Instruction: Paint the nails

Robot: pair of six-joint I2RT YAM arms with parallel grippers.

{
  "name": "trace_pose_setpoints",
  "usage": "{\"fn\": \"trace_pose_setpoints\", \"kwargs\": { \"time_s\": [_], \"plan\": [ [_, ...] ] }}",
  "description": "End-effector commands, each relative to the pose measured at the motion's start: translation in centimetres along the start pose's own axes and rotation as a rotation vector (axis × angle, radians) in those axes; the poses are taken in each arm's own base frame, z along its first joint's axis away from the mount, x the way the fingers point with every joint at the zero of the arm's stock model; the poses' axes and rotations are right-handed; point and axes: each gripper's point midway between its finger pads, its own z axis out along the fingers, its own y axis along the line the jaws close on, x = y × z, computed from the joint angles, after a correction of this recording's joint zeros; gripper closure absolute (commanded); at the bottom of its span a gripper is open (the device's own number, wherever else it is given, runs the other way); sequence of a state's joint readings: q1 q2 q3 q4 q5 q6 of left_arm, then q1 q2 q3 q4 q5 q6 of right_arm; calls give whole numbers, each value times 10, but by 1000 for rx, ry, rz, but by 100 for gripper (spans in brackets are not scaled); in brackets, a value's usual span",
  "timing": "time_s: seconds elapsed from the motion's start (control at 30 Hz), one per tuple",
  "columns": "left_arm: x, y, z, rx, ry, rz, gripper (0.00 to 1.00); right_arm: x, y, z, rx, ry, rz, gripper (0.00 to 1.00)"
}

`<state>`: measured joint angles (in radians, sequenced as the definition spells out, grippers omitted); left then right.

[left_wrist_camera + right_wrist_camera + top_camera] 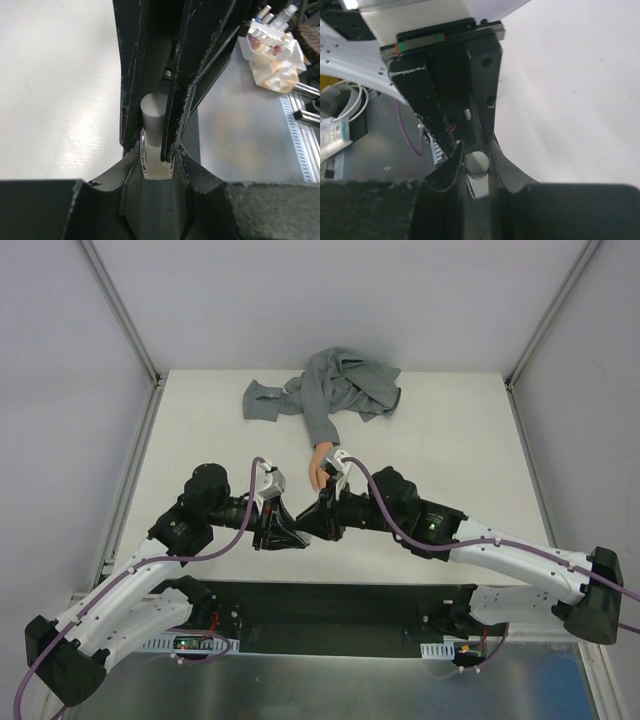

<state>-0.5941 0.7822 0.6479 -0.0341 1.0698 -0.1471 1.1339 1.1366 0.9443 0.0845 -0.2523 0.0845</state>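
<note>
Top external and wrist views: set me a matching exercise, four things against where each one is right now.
Things:
1. bottle
2. cap
3. mannequin hand
4. grey sleeve

Places:
A. bunched at the far edge of the table
B. clamped in the left tool
C. gripped by the right tool
D. lying on the table just beyond both tools

Pairs: 1-B, 2-C, 3-D, 4-A
</note>
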Motion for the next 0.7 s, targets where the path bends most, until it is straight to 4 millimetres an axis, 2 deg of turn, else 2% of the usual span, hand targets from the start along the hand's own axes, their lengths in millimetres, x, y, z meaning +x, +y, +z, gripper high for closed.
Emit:
{"fn": "trace_pose_setpoints", "kwargs": {
  "time_s": [0.0,0.03,0.07,0.1,0.17,0.2,0.23,0.3,0.4,0.43,0.5,0.67],
  "plan": [
    [-38,6,0,-79,-122,212,100,-31,-32,-1,253,-124,89,87],
    [-35,20,-2,-157,-126,209,100,-19,-43,-6,330,-80,149,77],
    [-36,28,-5,-212,-136,212,100,-18,-51,-9,391,-77,173,69],
    [-33,36,-7,-255,-133,202,100,-18,-59,-10,447,-76,186,55],
    [-29,52,-12,-343,-120,194,100,-22,-55,-12,483,-61,209,44],
    [-30,54,-13,-364,-119,195,100,-21,-59,-12,537,-57,207,32],
    [-29,58,-15,-385,-115,194,100,-28,-57,-17,571,-49,210,27],
    [-28,68,-20,-451,-118,185,100,-29,-59,-20,651,-53,217,19],
    [-32,74,-28,-516,-139,196,100,-38,-58,-27,742,-100,269,18],
    [-33,74,-30,-529,-150,200,100,-36,-60,-28,770,-106,282,22],
    [-32,77,-33,-557,-158,198,100,-38,-58,-22,788,-135,289,32],
    [-31,75,-33,-545,-158,202,100,-44,-52,-1,768,-167,264,35]
  ]
}}
